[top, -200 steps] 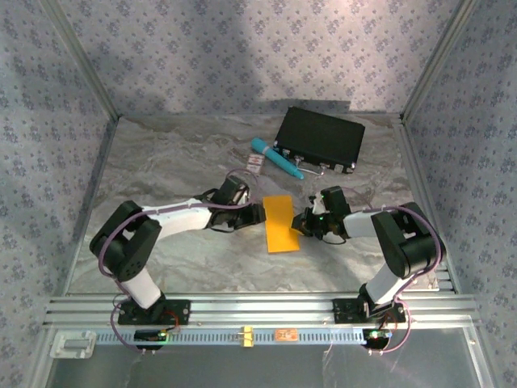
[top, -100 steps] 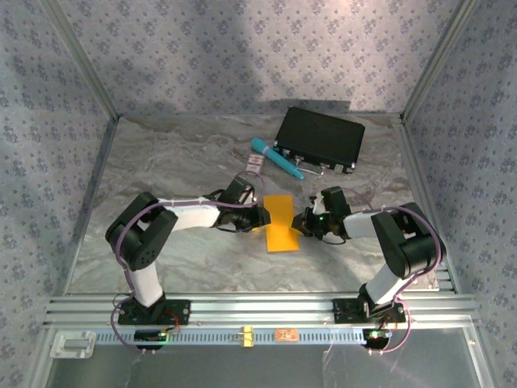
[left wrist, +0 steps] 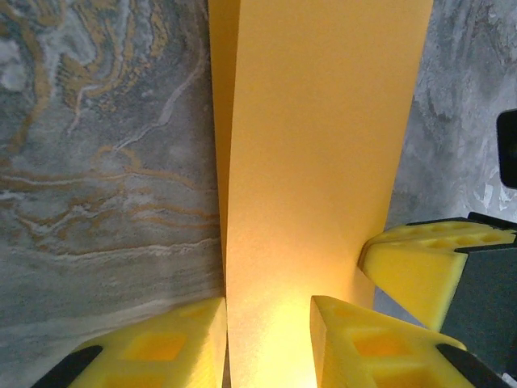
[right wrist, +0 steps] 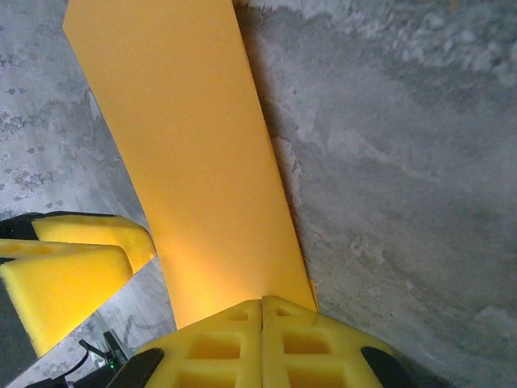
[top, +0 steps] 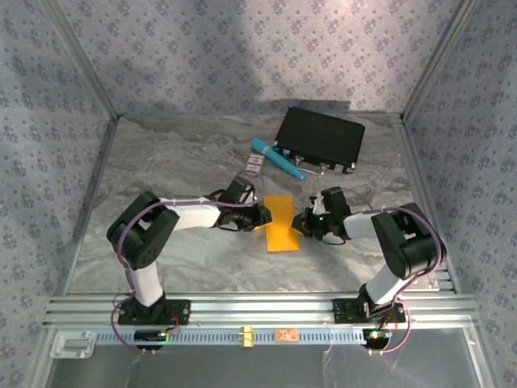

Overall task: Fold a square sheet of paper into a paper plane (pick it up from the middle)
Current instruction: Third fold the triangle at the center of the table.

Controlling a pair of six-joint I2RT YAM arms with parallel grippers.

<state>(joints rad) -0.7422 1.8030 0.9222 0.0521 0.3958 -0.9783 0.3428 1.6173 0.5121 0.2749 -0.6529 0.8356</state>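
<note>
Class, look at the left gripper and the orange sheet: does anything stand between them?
Nothing visible does. The left gripper is right at the square sheet of paper, its jaws straddling one long edge. The right gripper, jaws shut, meets the opposite edge.

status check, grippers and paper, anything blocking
Left gripper open, jaws astride the paper edge. Right gripper shut at the opposite edge, grip unclear. Paper folded into a strip, on the table. Pen and case well behind.

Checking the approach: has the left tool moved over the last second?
Yes: the left tool has shifted right, onto the left edge of the folded orange-yellow paper sheet, which stayed put.
</note>
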